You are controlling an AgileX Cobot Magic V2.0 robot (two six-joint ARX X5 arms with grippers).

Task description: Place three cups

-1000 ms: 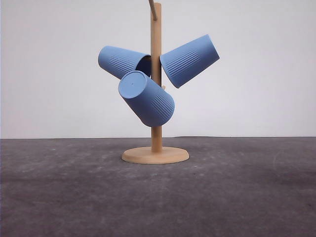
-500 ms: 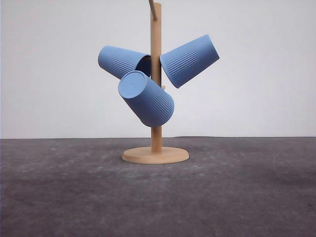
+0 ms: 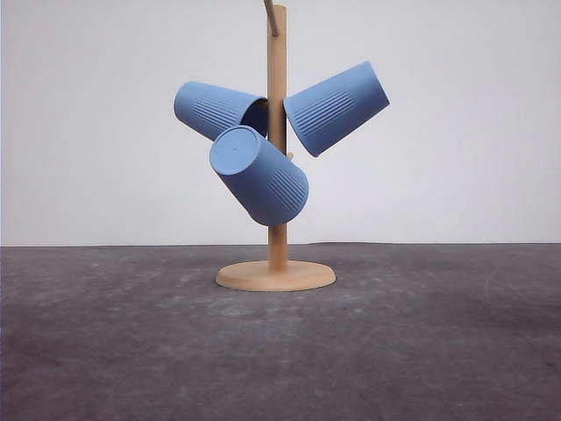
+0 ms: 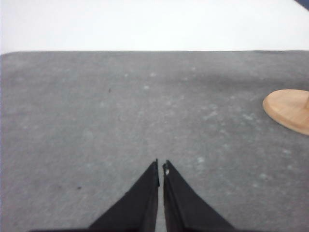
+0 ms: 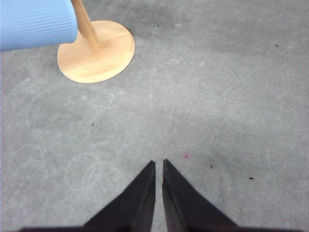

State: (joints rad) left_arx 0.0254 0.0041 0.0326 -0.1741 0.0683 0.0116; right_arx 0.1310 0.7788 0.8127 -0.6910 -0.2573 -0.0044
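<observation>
Three light-blue ribbed cups hang tilted on a wooden peg stand [image 3: 277,140] in the upper middle of the front view. The upper left cup [image 3: 216,109] lies nearly on its side left of the post, its mouth toward the post. The upper right cup [image 3: 337,107] slants up to the right of the post, base outward and highest. The lower cup [image 3: 259,175] sits in front of the post just below the other two, its flat base turned toward the upper left of the frame and toward the camera. The stand's round base [image 3: 275,275] rests on the dark grey table [image 3: 421,342] in the middle of the frame, against a plain white wall.

In the left wrist view, the left gripper [image 4: 161,166] hangs over bare table with its black fingertips drawn together, holding nothing. In the right wrist view, the right gripper [image 5: 159,166] is likewise closed and empty, with one blue cup at the upper left corner.
</observation>
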